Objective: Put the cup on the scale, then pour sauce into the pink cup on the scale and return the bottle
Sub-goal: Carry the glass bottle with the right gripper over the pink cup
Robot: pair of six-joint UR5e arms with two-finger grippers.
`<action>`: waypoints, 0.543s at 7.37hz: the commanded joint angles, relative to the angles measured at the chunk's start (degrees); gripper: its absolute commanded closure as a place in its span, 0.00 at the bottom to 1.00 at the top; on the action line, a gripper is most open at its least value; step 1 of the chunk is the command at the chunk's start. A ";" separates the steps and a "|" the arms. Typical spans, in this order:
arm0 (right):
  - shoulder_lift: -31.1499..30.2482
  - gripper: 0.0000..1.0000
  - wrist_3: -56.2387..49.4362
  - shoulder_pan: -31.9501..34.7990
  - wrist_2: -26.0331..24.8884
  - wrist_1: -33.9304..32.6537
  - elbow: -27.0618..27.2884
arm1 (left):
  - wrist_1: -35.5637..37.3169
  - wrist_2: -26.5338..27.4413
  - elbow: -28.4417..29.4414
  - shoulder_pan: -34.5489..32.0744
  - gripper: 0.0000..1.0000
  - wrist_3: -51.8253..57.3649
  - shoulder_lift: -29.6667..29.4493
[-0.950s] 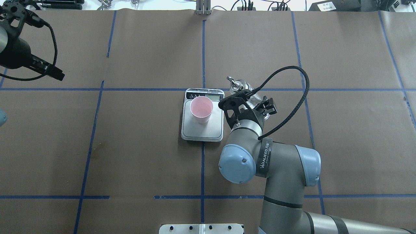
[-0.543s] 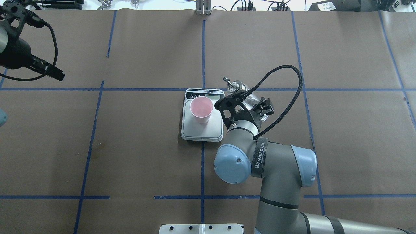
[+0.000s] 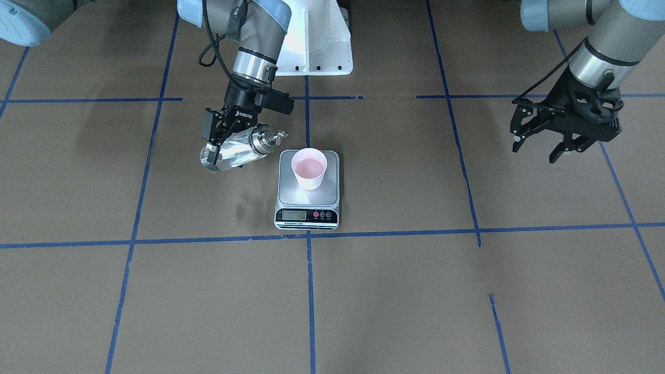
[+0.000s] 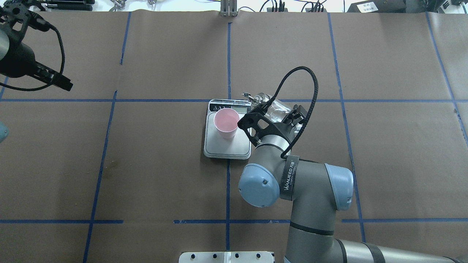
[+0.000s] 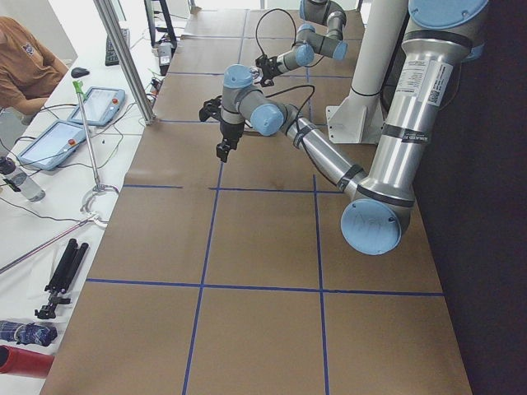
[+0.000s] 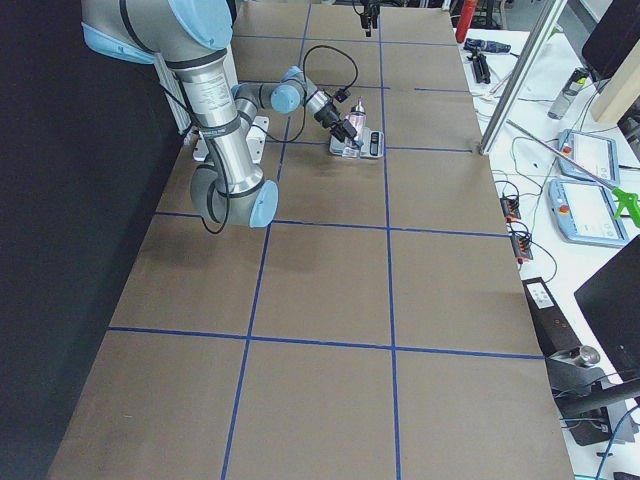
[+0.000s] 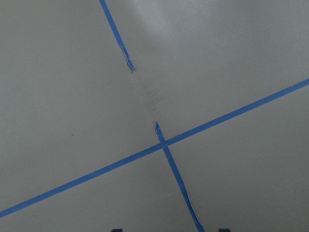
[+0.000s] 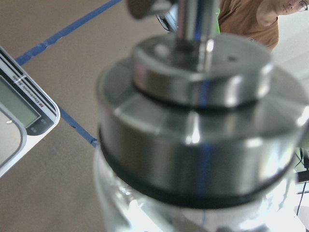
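On the scale [image 3: 307, 200] sits the cup [image 3: 309, 168]. Right gripper [image 3: 221, 139] holds the bottle [image 3: 235, 149] tipped w/ spout toward cup, maybe not over it. Left gripper [image 3: 540, 141] hangs wide open.

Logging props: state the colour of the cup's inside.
Pink; the cup on the scale shows it best in the front-facing view.

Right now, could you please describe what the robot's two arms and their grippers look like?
Both arms are grey metal tubes with pale blue joint caps. The right arm has a black band lettered WANJEED and a looping black cable. The right gripper and left gripper are black, two-fingered, with angular openwork frames; white ROBOTIQ lettering shows on the right gripper.
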 commanded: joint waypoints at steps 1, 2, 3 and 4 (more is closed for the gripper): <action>1.84 1.00 -6.30 -0.01 -2.44 -2.14 -1.68 | 0.00 -0.07 0.00 0.00 0.27 0.00 0.12; 1.93 1.00 -6.57 -0.01 -3.49 -2.14 -3.26 | 0.00 -0.16 0.00 0.00 0.27 0.00 0.21; 2.02 1.00 -9.19 -0.01 -5.16 -2.14 -4.15 | 0.00 -0.24 -0.08 0.00 0.27 0.00 0.12; 2.37 1.00 -9.91 -0.01 -5.43 -2.31 -4.42 | 0.00 -0.25 -0.08 0.00 0.27 0.00 0.21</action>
